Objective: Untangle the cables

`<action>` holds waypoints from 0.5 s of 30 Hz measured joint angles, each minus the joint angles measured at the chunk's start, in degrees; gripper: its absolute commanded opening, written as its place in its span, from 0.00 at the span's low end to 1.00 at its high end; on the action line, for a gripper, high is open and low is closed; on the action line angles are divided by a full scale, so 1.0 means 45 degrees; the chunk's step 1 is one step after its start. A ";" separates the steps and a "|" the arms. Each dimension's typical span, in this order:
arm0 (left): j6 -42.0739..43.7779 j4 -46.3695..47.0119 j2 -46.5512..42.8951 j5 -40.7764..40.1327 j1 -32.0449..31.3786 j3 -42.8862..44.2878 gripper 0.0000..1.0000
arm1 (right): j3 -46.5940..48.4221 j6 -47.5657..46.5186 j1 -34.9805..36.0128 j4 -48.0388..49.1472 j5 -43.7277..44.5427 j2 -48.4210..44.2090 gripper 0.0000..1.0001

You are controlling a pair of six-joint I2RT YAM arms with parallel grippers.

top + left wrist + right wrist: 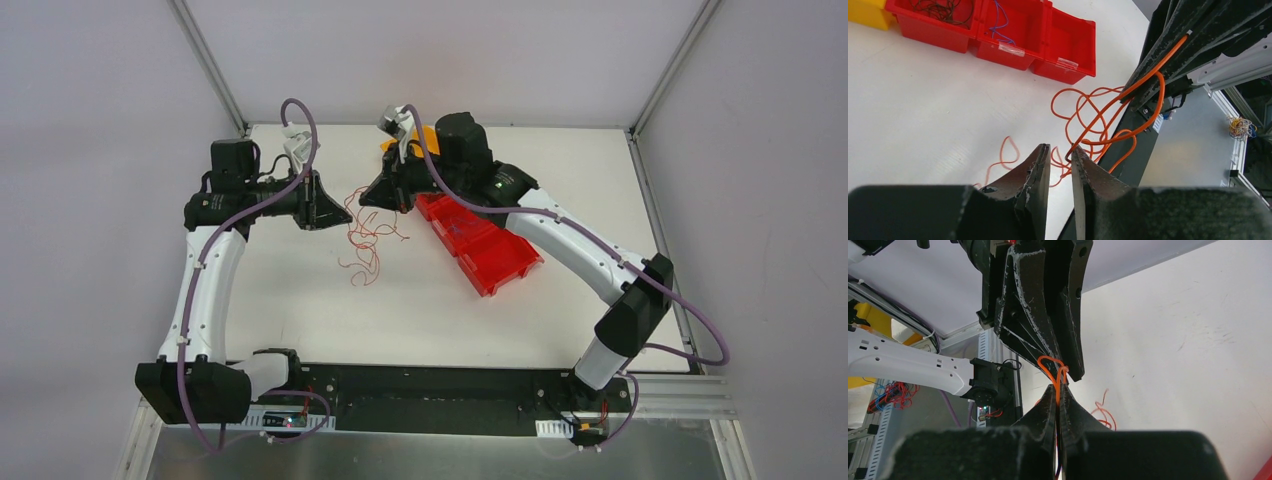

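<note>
Trailing orange cables [368, 232], white table [300, 310] — red bins [497, 262], grey walls [100, 100]

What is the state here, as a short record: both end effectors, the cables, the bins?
right end effector: shut on an orange cable
left end effector: fingers slightly apart, the same strand at its tips; grip unclear
loose cables: orange tangle hanging over the table, between the two end effectors
red bins: three in a row; black wires in one, blue wire in the next
yellow bin: beside the bin with black wires
</note>
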 measured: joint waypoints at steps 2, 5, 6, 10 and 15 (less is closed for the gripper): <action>-0.0010 0.0121 0.0044 -0.0267 -0.0102 0.0000 0.18 | 0.0024 0.0092 0.0005 0.0024 0.0000 0.0039 0.00; -0.0097 0.0364 0.0083 -0.0636 -0.0228 0.0000 0.10 | 0.0029 0.0214 0.0005 0.0058 -0.0034 0.0044 0.00; -0.0194 0.0486 0.0087 -0.0714 -0.0248 -0.0005 0.05 | 0.0029 0.0233 0.0005 0.0092 -0.0053 0.0044 0.00; -0.0913 0.1064 0.0024 -0.1005 -0.0248 -0.0005 0.00 | 0.0024 0.0321 -0.0015 0.0112 -0.0112 0.0044 0.00; -0.2079 0.1588 -0.0777 -0.1734 -0.0243 0.0024 0.00 | -0.0495 0.0432 -0.0214 0.0554 -0.0185 0.0039 0.69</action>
